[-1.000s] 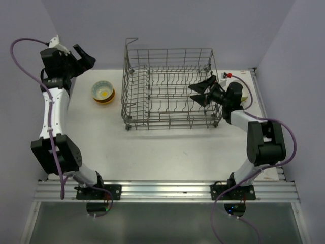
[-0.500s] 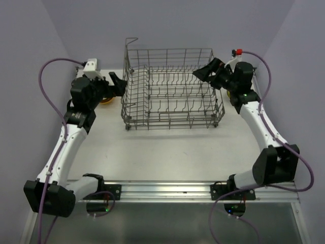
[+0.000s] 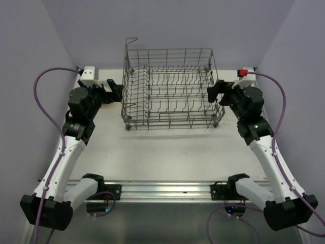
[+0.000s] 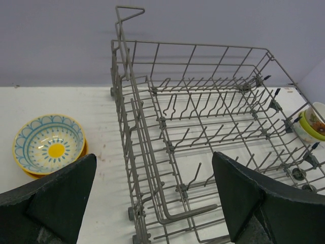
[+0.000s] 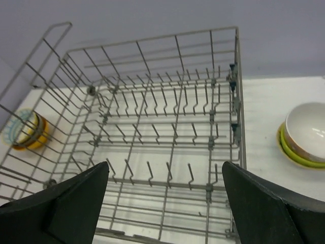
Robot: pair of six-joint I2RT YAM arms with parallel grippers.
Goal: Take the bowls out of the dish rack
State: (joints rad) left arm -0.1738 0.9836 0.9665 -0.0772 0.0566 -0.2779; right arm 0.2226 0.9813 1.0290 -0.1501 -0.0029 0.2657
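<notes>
The dish rack (image 3: 170, 89) is a grey wire basket with upright tines, standing mid-table; I see no bowls in it. It fills the left wrist view (image 4: 203, 117) and the right wrist view (image 5: 162, 117). A yellow and blue patterned bowl stack (image 4: 48, 145) sits on the table left of the rack, seen through the wires in the right wrist view (image 5: 25, 129). A white bowl on a green one (image 5: 304, 134) sits right of the rack and shows at the edge of the left wrist view (image 4: 315, 121). My left gripper (image 3: 112, 90) is open and empty beside the rack's left end. My right gripper (image 3: 216, 91) is open and empty at its right end.
The white table (image 3: 167, 147) runs to purple walls at the back and both sides. The rack's corner handle loop (image 3: 132, 40) sticks up at its back left. In the top view my arms hide both bowl stacks.
My left gripper swung from the far back left corner in towards the rack's left end. My right gripper lifted out of the rack's right end and now sits just outside it.
</notes>
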